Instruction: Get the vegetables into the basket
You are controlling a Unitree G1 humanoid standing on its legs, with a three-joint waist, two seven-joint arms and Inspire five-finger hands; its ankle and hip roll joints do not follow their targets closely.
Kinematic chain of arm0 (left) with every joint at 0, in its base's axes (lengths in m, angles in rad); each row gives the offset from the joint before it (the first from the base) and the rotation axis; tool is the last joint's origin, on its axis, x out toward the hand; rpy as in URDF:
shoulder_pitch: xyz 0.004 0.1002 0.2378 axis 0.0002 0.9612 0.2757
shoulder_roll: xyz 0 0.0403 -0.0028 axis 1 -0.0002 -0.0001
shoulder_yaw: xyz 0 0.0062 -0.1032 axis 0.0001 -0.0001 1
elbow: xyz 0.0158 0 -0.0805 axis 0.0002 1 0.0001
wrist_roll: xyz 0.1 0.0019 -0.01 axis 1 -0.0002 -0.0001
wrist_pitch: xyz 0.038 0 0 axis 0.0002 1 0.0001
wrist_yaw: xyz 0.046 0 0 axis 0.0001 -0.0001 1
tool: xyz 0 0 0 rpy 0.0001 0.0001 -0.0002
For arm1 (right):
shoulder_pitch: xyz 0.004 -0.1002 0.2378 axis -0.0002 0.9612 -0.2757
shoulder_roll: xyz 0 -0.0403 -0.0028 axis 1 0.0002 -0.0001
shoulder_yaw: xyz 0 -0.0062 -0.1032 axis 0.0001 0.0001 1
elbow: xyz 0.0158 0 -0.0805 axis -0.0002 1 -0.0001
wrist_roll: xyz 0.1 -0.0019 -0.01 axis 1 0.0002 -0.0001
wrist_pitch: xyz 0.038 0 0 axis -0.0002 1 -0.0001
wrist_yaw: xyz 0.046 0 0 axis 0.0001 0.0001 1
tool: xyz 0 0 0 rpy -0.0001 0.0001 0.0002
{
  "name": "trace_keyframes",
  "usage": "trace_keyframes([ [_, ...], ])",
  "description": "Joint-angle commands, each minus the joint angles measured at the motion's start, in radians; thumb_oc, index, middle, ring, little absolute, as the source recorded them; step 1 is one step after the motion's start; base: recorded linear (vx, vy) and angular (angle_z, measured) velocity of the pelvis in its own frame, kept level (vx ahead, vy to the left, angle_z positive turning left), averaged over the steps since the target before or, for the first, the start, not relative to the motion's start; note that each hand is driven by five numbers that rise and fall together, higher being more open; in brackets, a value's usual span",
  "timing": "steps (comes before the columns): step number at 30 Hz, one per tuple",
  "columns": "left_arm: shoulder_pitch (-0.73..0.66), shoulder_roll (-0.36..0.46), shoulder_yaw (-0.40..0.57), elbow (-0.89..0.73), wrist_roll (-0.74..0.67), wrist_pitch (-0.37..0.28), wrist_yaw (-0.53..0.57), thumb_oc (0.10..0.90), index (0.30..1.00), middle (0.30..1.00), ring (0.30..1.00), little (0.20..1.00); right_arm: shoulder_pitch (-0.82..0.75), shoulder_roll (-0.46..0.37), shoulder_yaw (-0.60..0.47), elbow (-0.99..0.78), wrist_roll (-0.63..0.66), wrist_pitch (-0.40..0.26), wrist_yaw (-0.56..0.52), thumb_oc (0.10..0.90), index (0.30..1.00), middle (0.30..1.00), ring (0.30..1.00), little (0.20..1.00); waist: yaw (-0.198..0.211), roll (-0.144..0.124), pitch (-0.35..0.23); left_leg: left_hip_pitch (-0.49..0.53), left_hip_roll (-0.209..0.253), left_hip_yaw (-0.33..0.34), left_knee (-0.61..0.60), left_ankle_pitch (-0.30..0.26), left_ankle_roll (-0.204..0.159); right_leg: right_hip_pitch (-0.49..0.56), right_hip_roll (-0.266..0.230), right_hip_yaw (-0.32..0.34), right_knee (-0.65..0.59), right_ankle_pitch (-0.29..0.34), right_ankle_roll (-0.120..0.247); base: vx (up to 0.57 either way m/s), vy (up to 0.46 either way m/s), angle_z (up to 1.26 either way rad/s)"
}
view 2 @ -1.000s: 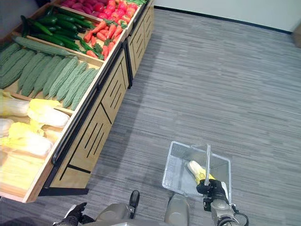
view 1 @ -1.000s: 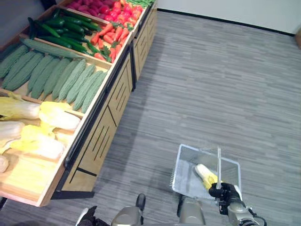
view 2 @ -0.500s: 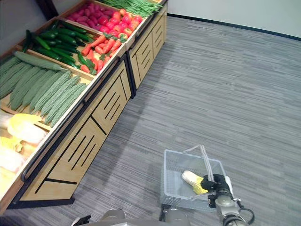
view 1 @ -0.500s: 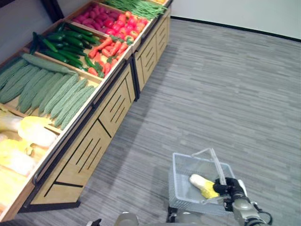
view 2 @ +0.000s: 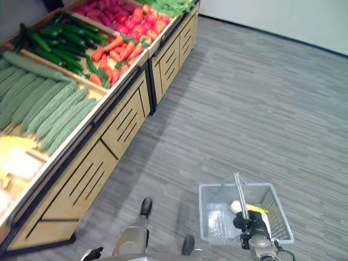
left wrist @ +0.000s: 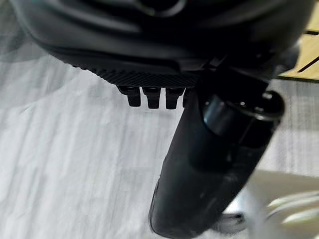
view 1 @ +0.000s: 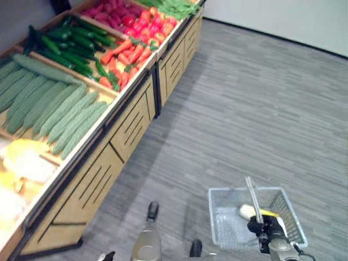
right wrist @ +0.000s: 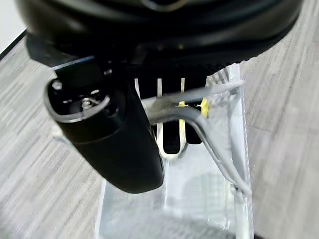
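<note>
Carrying step: right hand (view 1: 265,227) curled round the handle (view 1: 253,199) of the plastic basket (view 1: 224,238) at lower right, one pale cabbage (view 1: 251,211) inside. Left hand (left wrist: 149,97) empty, fingers spread. Next: approaching the produce shelf (view 1: 130,117) at left, picking carrots (view 1: 126,56) or cucumbers (view 1: 70,46).

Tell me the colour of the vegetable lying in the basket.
The vegetable in the basket is pale cream with a yellow end, clearest in the left eye view.

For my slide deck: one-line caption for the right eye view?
Robot's right hand carries a clear plastic basket holding one pale yellow-tipped vegetable, beside wooden produce bins.
</note>
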Motion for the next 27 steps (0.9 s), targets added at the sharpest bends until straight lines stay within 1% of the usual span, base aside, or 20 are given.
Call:
trace_keyframes([
  [1,-0.007,0.049,-0.03,0.008,0.054,-0.009,0.001,0.9,1.0,1.0,1.0,1.0,-0.064,-0.075,-0.027,-0.116,-0.03,-0.062,-0.017,0.4,0.3,0.3,0.3,0.3,0.027,-0.009,-0.035,-0.039,-0.004,0.002,0.071,-0.08,-0.003,-0.051,-0.094,0.074,0.11,0.101,0.11,0.25,0.361,-0.15],
  [2,-0.009,0.051,-0.029,0.006,0.051,-0.01,0.0,0.9,1.0,1.0,1.0,1.0,-0.065,-0.072,-0.024,-0.123,-0.034,-0.059,-0.017,0.4,0.3,0.3,0.3,0.3,0.026,-0.014,-0.037,-0.039,-0.016,0.007,0.083,-0.094,0.005,-0.054,-0.107,0.076,0.115,0.123,0.117,0.14,0.222,-0.29],
  [3,-0.009,0.051,-0.029,0.006,0.051,-0.01,0.0,0.9,1.0,1.0,1.0,1.0,-0.065,-0.072,-0.024,-0.124,-0.034,-0.059,-0.017,0.4,0.3,0.3,0.3,0.3,0.027,-0.015,-0.037,-0.04,-0.017,0.007,0.084,-0.095,0.005,-0.054,-0.108,0.076,0.115,0.124,0.117,0.14,0.201,-0.38],
  [5,-0.016,0.061,-0.022,-0.003,0.037,-0.007,0.002,0.9,1.0,1.0,1.0,1.0,-0.077,-0.067,-0.023,-0.124,-0.038,-0.057,-0.015,0.4,0.3,0.3,0.3,0.3,0.029,-0.021,-0.036,-0.021,-0.046,0.02,0.101,-0.132,0.035,-0.107,-0.141,0.084,0.215,0.224,0.133,0.14,0.26,-0.18],
  [6,-0.019,0.064,-0.019,-0.002,0.034,-0.007,0.002,0.9,1.0,1.0,1.0,1.0,-0.084,-0.065,-0.02,-0.125,-0.037,-0.056,-0.016,0.4,0.3,0.3,0.3,0.3,0.029,-0.015,-0.031,-0.008,-0.052,0.021,0.099,-0.138,0.046,-0.136,-0.143,0.087,0.282,0.258,0.129,0.13,0.336,-0.01],
  [7,-0.017,0.068,-0.02,-0.025,0.018,-0.007,-0.005,0.9,1.0,1.0,1.0,1.0,-0.097,-0.063,-0.012,-0.136,-0.032,-0.058,-0.018,0.4,0.3,0.3,0.3,0.3,0.023,0.01,-0.011,0.023,-0.063,0.011,0.098,-0.151,0.067,-0.186,-0.137,0.079,0.405,0.302,0.119,0.14,0.314,0.04],
  [8,-0.017,0.07,-0.017,-0.029,0.008,-0.009,-0.009,0.9,1.0,1.0,1.0,1.0,-0.104,-0.063,-0.006,-0.14,-0.028,-0.059,-0.018,0.4,0.3,0.3,0.3,0.3,0.017,0.021,0.003,0.043,-0.067,0.003,0.096,-0.158,0.075,-0.216,-0.128,0.078,0.446,0.297,0.111,0.24,0.338,0.15],
  [9,-0.024,0.07,-0.007,-0.015,-0.015,-0.01,-0.012,0.9,1.0,1.0,1.0,1.0,-0.111,-0.056,0.0,-0.141,-0.025,-0.061,-0.013,0.4,0.3,0.3,0.3,0.3,0.0,0.032,0.016,0.083,-0.071,-0.01,0.082,-0.167,0.081,-0.285,-0.099,0.062,0.439,0.26,0.092,0.26,0.177,0.19],
  [10,-0.024,0.069,-0.004,-0.014,-0.021,-0.01,-0.016,0.9,1.0,1.0,1.0,1.0,-0.111,-0.056,0.002,-0.147,-0.024,-0.061,-0.012,0.4,0.3,0.3,0.3,0.3,-0.009,0.033,0.024,0.106,-0.076,-0.019,0.079,-0.173,0.08,-0.301,-0.097,0.048,0.417,0.248,0.086,0.67,-0.113,0.62],
  [11,-0.028,0.057,-0.001,0.016,-0.008,-0.012,-0.017,0.9,1.0,1.0,1.0,1.0,-0.13,-0.052,0.007,-0.148,-0.017,-0.063,-0.016,0.4,0.3,0.3,0.3,0.3,-0.049,0.024,0.049,0.189,-0.074,-0.078,0.102,-0.244,0.051,-0.349,-0.13,0.06,0.135,0.299,0.115,0.54,-0.212,0.53],
  [12,-0.028,0.057,-0.001,0.016,-0.008,-0.012,-0.017,0.9,1.0,1.0,1.0,1.0,-0.13,-0.052,0.007,-0.148,-0.017,-0.063,-0.016,0.4,0.3,0.3,0.3,0.3,-0.049,0.024,0.05,0.19,-0.073,-0.078,0.102,-0.244,0.051,-0.347,-0.13,0.059,0.135,0.299,0.114,0.56,-0.301,0.7],
  [13,-0.033,0.054,0.003,0.023,-0.01,-0.012,-0.017,0.9,1.0,1.0,1.0,1.0,-0.133,-0.049,0.008,-0.15,-0.018,-0.064,-0.018,0.4,0.3,0.3,0.3,0.3,-0.057,0.015,0.05,0.199,-0.068,-0.092,0.114,-0.262,0.043,-0.367,-0.144,0.087,0.078,0.321,0.123,0.23,-0.137,1.32],
  [14,-0.034,0.052,0.005,0.028,-0.009,-0.014,-0.018,0.9,1.0,1.0,1.0,1.0,-0.135,-0.048,0.007,-0.148,-0.02,-0.062,-0.019,0.4,0.3,0.3,0.3,0.3,-0.062,0.017,0.049,0.216,-0.059,-0.105,0.122,-0.28,0.034,-0.377,-0.151,0.1,0.039,0.337,0.132,0.33,-0.182,1.45],
  [16,-0.033,0.046,0.005,0.036,-0.004,-0.012,-0.017,0.9,1.0,1.0,1.0,1.0,-0.135,-0.047,0.007,-0.141,-0.023,-0.058,-0.017,0.4,0.3,0.3,0.3,0.3,-0.063,0.011,0.046,0.243,-0.05,-0.124,0.135,-0.303,0.023,-0.368,-0.152,0.111,0.034,0.359,0.145,0.3,-0.16,1.13],
  [17,-0.029,0.043,0.008,0.042,0.001,-0.01,-0.018,0.9,1.0,1.0,1.0,1.0,-0.13,-0.047,0.005,-0.137,-0.025,-0.058,-0.014,0.4,0.3,0.3,0.3,0.3,-0.059,0.006,0.036,0.252,-0.046,-0.133,0.14,-0.314,0.016,-0.349,-0.146,0.1,0.018,0.327,0.141,0.29,-0.18,0.71],
  [18,-0.024,0.039,0.011,0.049,0.005,-0.01,-0.013,0.9,1.0,1.0,1.0,1.0,-0.127,-0.043,0.003,-0.13,-0.022,-0.06,-0.012,0.4,0.3,0.3,0.3,0.3,-0.053,-0.002,0.025,0.257,-0.044,-0.136,0.15,-0.326,0.013,-0.335,-0.143,0.089,0.014,0.327,0.137,0.31,-0.199,0.56],
  [20,-0.014,0.032,0.011,0.049,0.009,-0.009,-0.014,0.9,1.0,1.0,1.0,1.0,-0.13,-0.047,0.011,-0.126,-0.024,-0.059,-0.005,0.4,0.3,0.3,0.3,0.3,-0.047,0.0,0.003,0.272,-0.024,-0.149,0.154,-0.323,0.001,-0.316,-0.122,0.063,0.019,0.32,0.131,0.27,-0.206,0.48],
  [21,-0.015,0.032,0.015,0.049,0.0,-0.009,-0.013,0.9,1.0,1.0,1.0,1.0,-0.133,-0.05,0.014,-0.124,-0.018,-0.062,-0.004,0.4,0.3,0.3,0.3,0.3,-0.044,0.002,-0.005,0.277,-0.012,-0.162,0.154,-0.312,-0.007,-0.309,-0.107,0.063,0.023,0.306,0.124,0.26,-0.243,0.26],
  [23,-0.012,0.021,0.005,0.04,-0.003,-0.007,-0.007,0.9,1.0,1.0,1.0,1.0,-0.148,-0.061,0.021,-0.132,-0.004,-0.07,-0.006,0.4,0.3,0.3,0.3,0.3,-0.037,0.01,-0.025,0.291,0.036,-0.185,0.127,-0.288,-0.03,-0.291,-0.079,0.017,0.037,0.264,0.108,0.28,-0.268,-0.11],
  [27,-0.021,0.01,-0.009,0.034,-0.005,-0.001,0.024,0.9,1.0,1.0,1.0,1.0,-0.162,-0.06,0.034,-0.109,0.001,-0.073,-0.016,0.4,0.3,0.3,0.3,0.3,-0.023,0.014,-0.042,0.296,0.078,-0.203,0.074,-0.247,-0.044,-0.291,-0.06,-0.011,0.052,0.232,0.095,0.16,-0.159,-0.1],
])
